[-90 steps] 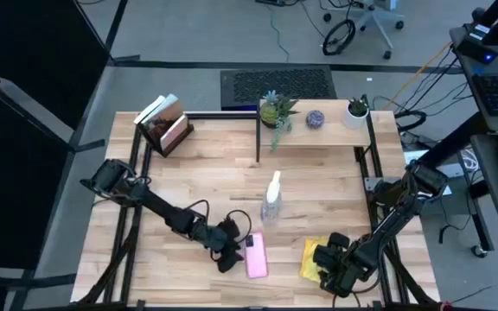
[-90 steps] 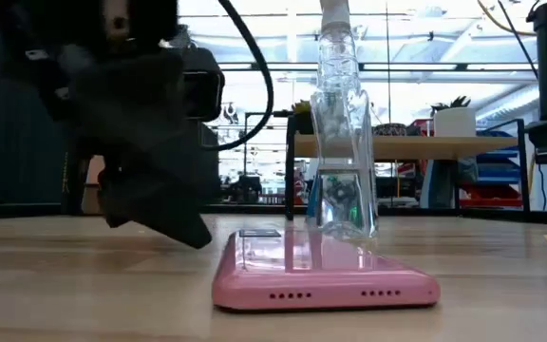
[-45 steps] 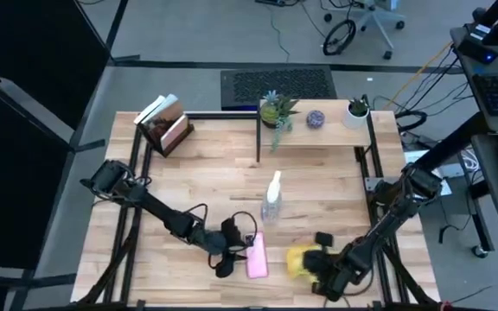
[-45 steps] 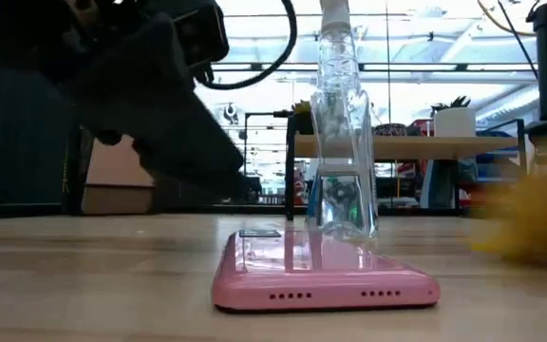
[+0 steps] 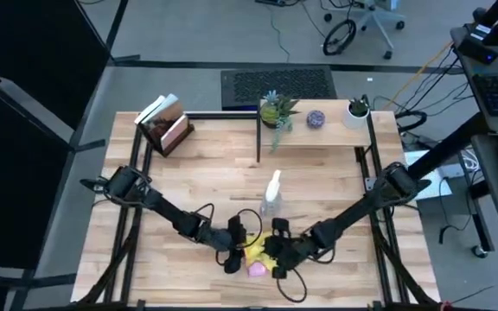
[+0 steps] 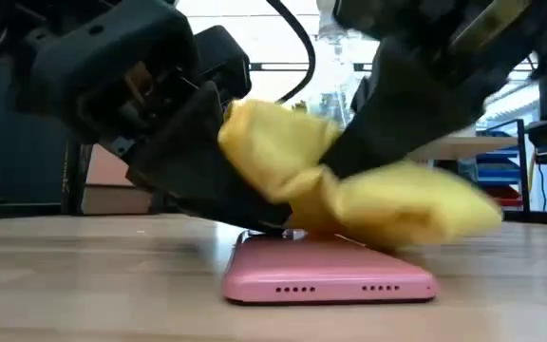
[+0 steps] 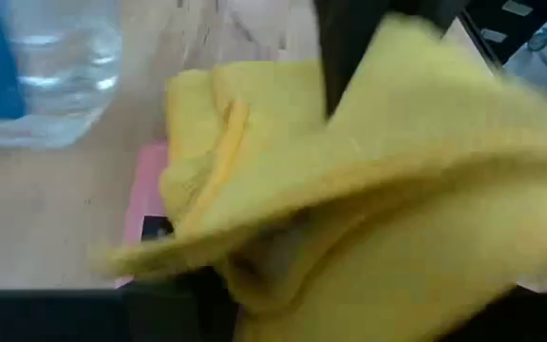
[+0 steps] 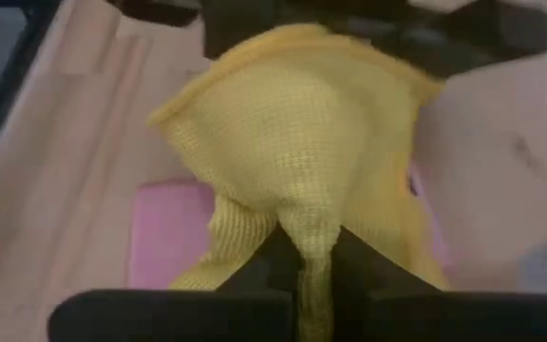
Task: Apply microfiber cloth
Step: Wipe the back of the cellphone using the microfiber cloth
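Note:
The bright yellow microfiber cloth (image 5: 256, 250) is bunched up over a pink phone (image 6: 326, 277) that lies flat near the table's front edge. My right gripper (image 8: 310, 275) reaches in from the table's right and is shut on the cloth. My left gripper (image 5: 234, 250) comes from the left and stands close against the phone's left side. In the left wrist view the cloth (image 7: 368, 190) covers most of what lies ahead, so I cannot see how that gripper meets the phone. Only part of the phone (image 5: 256, 269) shows below the cloth from above. My right gripper pinches a gathered fold of the cloth (image 8: 307, 242) between its two fingers. It comes from the table's right, slanting down. The cloth bulges forward from the hold in several layers. Its lower part (image 6: 387, 223) lies on the phone's top face.
A clear spray bottle (image 5: 271, 197) stands just behind the phone. Books (image 5: 164, 123) lean at the far left. A raised shelf along the far edge carries a plant (image 5: 277, 111), a purple ball (image 5: 316, 119) and a white pot (image 5: 357, 110). Cables trail near both grippers.
My right gripper has carried the cloth from the near right of the table toward the left, onto the phone. The cloth lay on the table before and is now bunched over the phone. My left gripper has edged toward the phone.

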